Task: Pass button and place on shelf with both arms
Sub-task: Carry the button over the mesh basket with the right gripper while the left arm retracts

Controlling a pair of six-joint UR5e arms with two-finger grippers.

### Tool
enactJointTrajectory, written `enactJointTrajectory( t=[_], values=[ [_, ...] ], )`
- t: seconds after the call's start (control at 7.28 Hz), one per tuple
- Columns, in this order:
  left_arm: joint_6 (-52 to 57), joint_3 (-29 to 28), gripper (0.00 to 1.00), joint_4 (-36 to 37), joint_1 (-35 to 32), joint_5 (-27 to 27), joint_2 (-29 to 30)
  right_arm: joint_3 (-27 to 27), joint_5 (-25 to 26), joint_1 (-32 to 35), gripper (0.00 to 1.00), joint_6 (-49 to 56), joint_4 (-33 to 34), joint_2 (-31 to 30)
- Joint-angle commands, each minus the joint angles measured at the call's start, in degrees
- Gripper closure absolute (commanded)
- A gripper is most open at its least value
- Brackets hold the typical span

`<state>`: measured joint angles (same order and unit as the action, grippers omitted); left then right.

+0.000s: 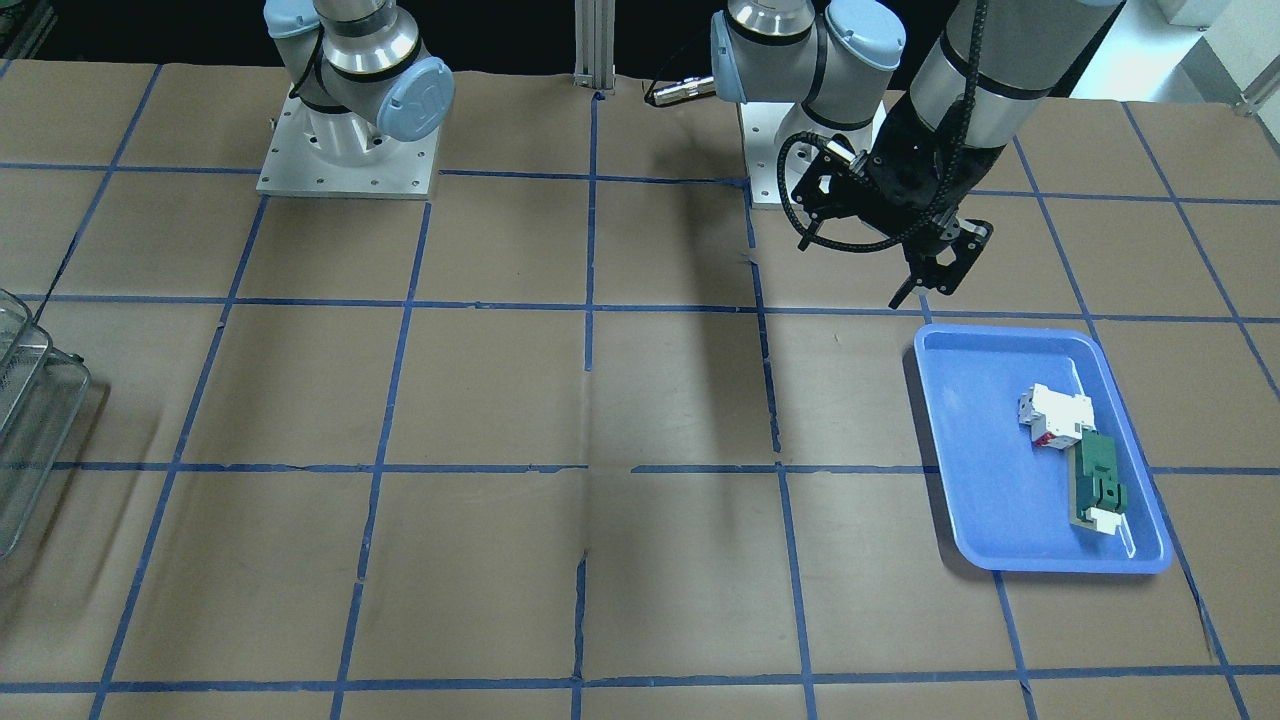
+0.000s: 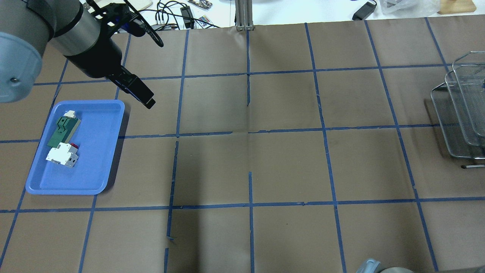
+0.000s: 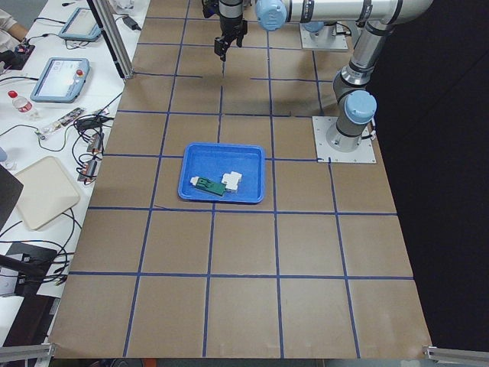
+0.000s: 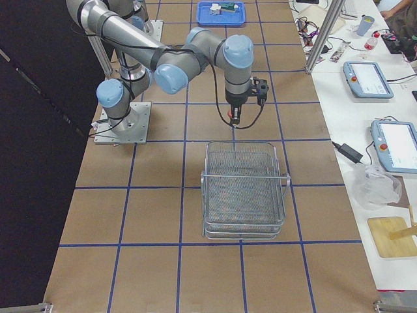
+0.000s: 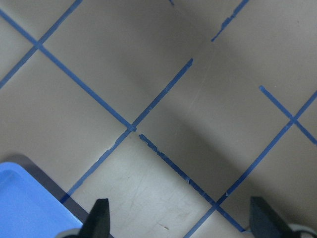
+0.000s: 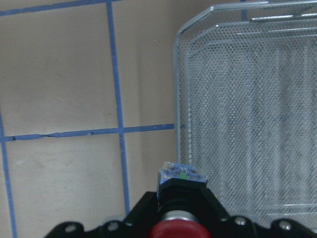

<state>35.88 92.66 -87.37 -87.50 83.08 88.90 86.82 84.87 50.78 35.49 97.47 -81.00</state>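
The button (image 6: pixel 181 176) is held in my right gripper (image 6: pixel 181 210); its red cap sits low between the black fingers and its clear rear block points forward. In the exterior right view this gripper (image 4: pixel 234 116) hangs above the table just beyond the far end of the grey wire-mesh shelf (image 4: pixel 244 189). The shelf fills the right half of the right wrist view (image 6: pixel 247 99). My left gripper (image 2: pixel 147 100) is open and empty, its fingertips (image 5: pixel 101 218) apart, above the table just beyond the blue tray's corner (image 5: pixel 25 198).
The blue tray (image 2: pixel 94 159) holds a white-and-red block (image 2: pixel 62 155) and a green-and-white flat part (image 2: pixel 62 129). The shelf stands at the table's end (image 2: pixel 458 110), partly cut off by the front-facing view's edge (image 1: pixel 30 420). Brown paper with blue tape lines covers the table.
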Motion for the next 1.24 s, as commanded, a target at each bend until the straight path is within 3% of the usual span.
enactJointTrajectory(
  t=[0.0,0.27,0.41,0.55,0.69,0.96,1.1],
  values=[
    [-13.3,0.1,0.0,0.0,0.1,-0.1,-0.7,-1.9,2.6,-2.8,1.0,4.1,2.1,4.3],
    [-21.4,0.0,0.0,0.4,0.1,0.1,-1.7,-1.8,2.4,-2.9,1.0,5.7,4.2,6.8],
    [-24.3,0.0,0.0,0.4,0.1,1.7,-2.1,-1.3,2.2,-2.9,1.0,5.4,4.2,7.0],
    [-27.8,0.0,0.0,0.2,0.0,6.9,-2.2,-1.0,2.1,-2.7,0.99,4.5,3.7,6.8],
    [-30.4,0.0,0.0,-0.3,0.0,7.7,-2.4,-1.0,2.7,-2.7,0.98,3.2,3.5,7.2],
    [-38.4,-1.5,0.0,-1.6,0.0,7.4,-0.3,-1.0,2.9,-2.7,0.62,3.3,3.8,8.4],
    [-38.7,-1.5,0.0,-1.6,-0.1,6.6,0.3,-1.0,3.0,-2.7,0.55,3.2,3.8,8.6]
  ],
)
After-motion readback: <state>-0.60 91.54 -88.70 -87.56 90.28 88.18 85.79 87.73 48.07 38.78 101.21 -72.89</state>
